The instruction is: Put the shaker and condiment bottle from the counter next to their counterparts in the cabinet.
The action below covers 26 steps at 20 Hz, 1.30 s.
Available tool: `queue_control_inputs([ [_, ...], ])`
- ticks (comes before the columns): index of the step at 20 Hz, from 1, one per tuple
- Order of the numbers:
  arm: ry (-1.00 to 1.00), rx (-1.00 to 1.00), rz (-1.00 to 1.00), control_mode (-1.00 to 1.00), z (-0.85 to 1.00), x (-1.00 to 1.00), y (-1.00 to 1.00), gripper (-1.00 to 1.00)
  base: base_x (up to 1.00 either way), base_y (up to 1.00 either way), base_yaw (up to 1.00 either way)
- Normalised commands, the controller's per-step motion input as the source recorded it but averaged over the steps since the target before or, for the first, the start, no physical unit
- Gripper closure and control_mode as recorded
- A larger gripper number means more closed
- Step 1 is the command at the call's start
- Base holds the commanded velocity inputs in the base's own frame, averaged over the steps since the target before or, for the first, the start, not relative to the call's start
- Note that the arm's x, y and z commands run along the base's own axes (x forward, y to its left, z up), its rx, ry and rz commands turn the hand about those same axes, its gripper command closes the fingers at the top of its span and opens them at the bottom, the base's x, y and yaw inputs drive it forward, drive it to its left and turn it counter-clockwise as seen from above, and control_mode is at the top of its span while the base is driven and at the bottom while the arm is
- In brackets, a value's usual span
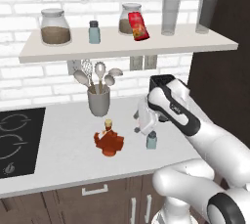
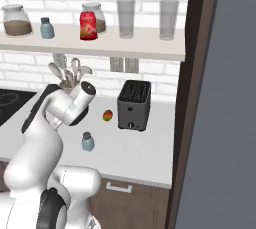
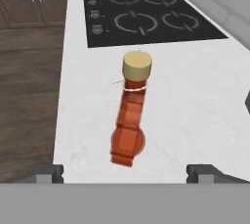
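On pale speckled tabletop (image 1: pixel 63 142): squat brown-red lobed bottle (image 1: pixel 109 140), narrow neck, tan cap, upright, near front edge. Just beside it to the right, small blue-grey see-through shaker (image 1: pixel 152 140), dark cap. Hovering just above the shaker, hand (image 1: pixel 143 123), fingers spread wide, holding nothing. Behind, grey crock of utensils (image 1: pixel 98 100); black hob (image 1: pixel 17 140) cut off at left. Up on beige shelf (image 1: pixel 132 47) against white brick: matching shaker (image 1: pixel 94 32), red labelled container (image 1: pixel 139 26), brown-filled jars (image 1: pixel 55 26), clear tumblers (image 1: pixel 170 16). Black toaster (image 2: pixel 134 105) largely hidden by arm in left base view. Small round thing (image 2: pixel 107 116) beside toaster, too small to identify.
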Motion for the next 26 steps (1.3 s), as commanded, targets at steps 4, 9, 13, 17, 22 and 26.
queue_control_inputs([
  [4, -0.05, 0.02, 0.0, -1.0, -0.29, -0.03, 0.03, -1.0, 0.0, 0.0, 0.0],
  [9, 0.0, 0.01, 0.0, -1.0, -0.22, 0.0, 0.03, -1.0, 0.0, 0.0, 0.0],
  [13, 0.02, 0.0, 0.0, -1.0, -0.19, 0.12, 0.18, -1.0, 0.0, 0.0, 0.0],
  [17, 0.01, 0.0, 0.0, -1.0, -0.21, 0.16, 0.21, -1.0, 0.0, 0.0, 0.0],
  [22, 0.0, 0.0, 0.0, -1.0, -0.16, 0.05, 0.08, -1.0, 0.0, 0.0, 0.0],
  [26, 0.0, 0.01, 0.0, -1.0, -0.03, 0.08, 0.0, -1.0, 0.0, 0.0, 0.0],
])
